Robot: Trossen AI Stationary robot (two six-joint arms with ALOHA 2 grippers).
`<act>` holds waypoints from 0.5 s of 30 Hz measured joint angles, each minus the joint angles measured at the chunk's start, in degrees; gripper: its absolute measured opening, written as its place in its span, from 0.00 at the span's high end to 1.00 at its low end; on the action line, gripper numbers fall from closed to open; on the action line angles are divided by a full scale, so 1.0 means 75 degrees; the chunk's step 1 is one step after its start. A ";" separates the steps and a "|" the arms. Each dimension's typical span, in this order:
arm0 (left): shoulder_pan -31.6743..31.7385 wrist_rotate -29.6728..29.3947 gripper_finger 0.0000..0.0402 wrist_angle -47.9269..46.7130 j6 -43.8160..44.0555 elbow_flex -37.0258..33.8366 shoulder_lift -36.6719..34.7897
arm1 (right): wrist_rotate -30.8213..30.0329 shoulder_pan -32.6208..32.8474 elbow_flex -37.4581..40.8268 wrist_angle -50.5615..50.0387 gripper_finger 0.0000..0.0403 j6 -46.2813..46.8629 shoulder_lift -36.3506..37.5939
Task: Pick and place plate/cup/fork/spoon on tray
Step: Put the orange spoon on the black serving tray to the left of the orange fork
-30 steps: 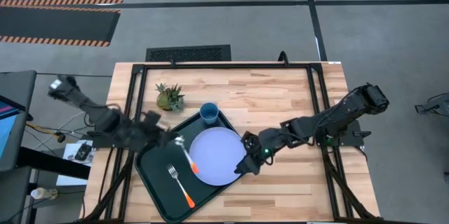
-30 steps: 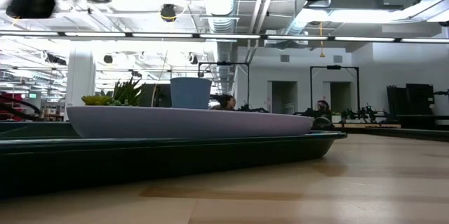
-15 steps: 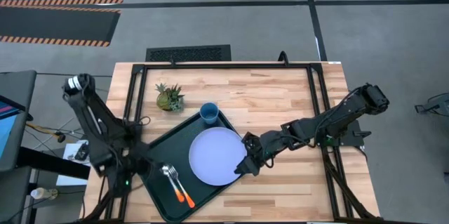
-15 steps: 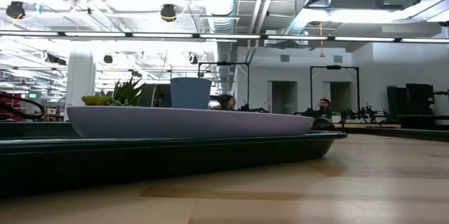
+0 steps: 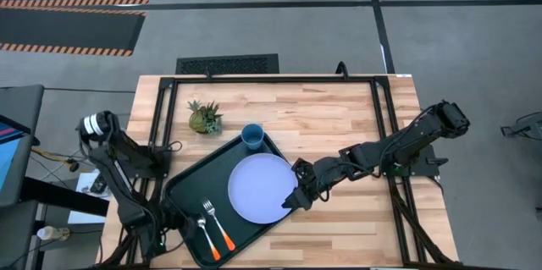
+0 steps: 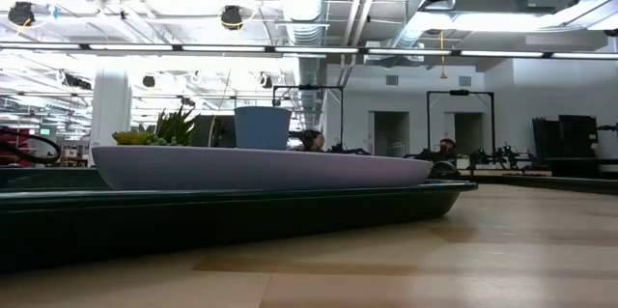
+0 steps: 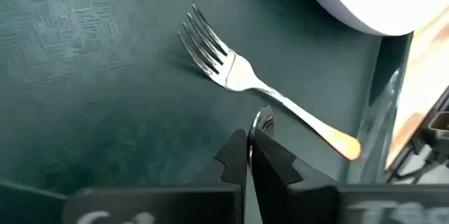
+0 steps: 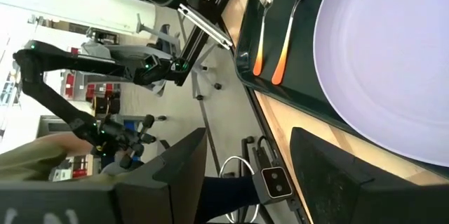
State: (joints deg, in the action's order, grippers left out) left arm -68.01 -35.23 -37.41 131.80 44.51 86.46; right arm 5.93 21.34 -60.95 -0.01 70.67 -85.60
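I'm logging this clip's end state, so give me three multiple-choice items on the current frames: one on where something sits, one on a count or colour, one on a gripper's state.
1. Where is the cup?
A. In the tray's far corner, beside the plate
B. On the plate
C. On bare table near the right arm

2. How many orange-handled utensils lie on the tray?
A. None
B. One
C. Two

3. How is the right gripper?
A. Shut on the fork
B. Open, holding nothing
C. Shut on the cup

Answers:
1 A: the high view shows it inside the rim, next to the plate, near the potted plant.
2 C: the fork and spoon lie side by side.
3 B: its wrist view shows spread fingers by the plate's edge.
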 joint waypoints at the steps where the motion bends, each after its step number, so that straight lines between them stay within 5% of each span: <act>1: -0.0001 -0.0020 1.00 0.0018 0.0002 0.0000 0.0085 | 0.0000 0.0000 0.0000 0.0002 0.44 0.0001 0.0000; 15: 0.0047 0.0214 1.00 -0.0260 -0.0090 0.0000 0.0221 | -0.0003 -0.0009 0.0000 0.0003 0.44 0.0140 0.0000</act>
State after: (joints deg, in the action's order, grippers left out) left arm -67.66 -33.63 -39.36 131.13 44.51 88.12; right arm 5.91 21.28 -60.95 0.01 71.72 -85.60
